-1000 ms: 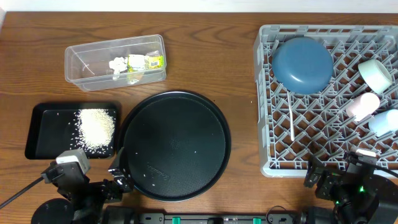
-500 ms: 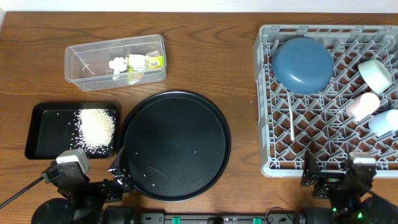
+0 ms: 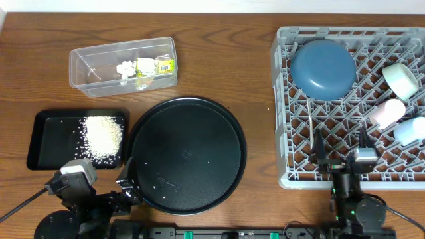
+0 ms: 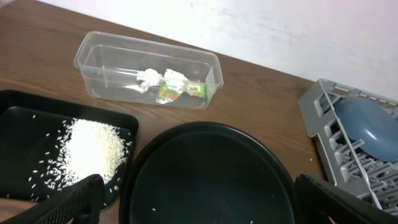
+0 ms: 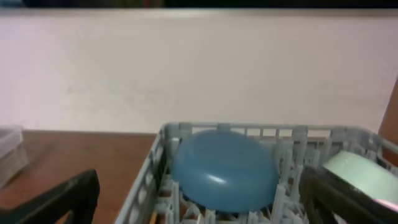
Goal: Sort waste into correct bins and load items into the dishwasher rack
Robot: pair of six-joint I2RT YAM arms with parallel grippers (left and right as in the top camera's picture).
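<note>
A: Checked the waste?
B: Found wrapper [image 3: 164,65] and tissue wad [image 3: 125,68] inside clear tub [image 3: 89,73], toward far-left corner of worktop. Found rice [image 3: 104,136] heaped in shallow black tray [image 3: 53,143], by left edge toward near side, with stray grains around heap.
A: Anything between?
B: Logged round black tray [image 3: 187,156] mid-worktop at near edge, just beside the shallow one, with a few white specks on it.
A: Rack side?
B: Logged dishwasher rack [image 3: 284,133] along right edge. Counted 5 items in it: dark-blue dish [image 3: 323,69] in far-left corner of rack, rounded side up; mint-green bowl [image 3: 400,78], pale-pink cup [image 3: 387,113] and pale-blue cup [image 3: 410,130] down its right side, all tilted; white spoon [image 3: 311,131] lying on the near side of dish.
A: Tools?
B: Saw left gripper [image 4: 198,186] spread wide, clamped on nothing, low at near edge by rim of round tray. Saw right gripper [image 3: 340,143] likewise spread and empty, over near wall of rack, facing dish.
</note>
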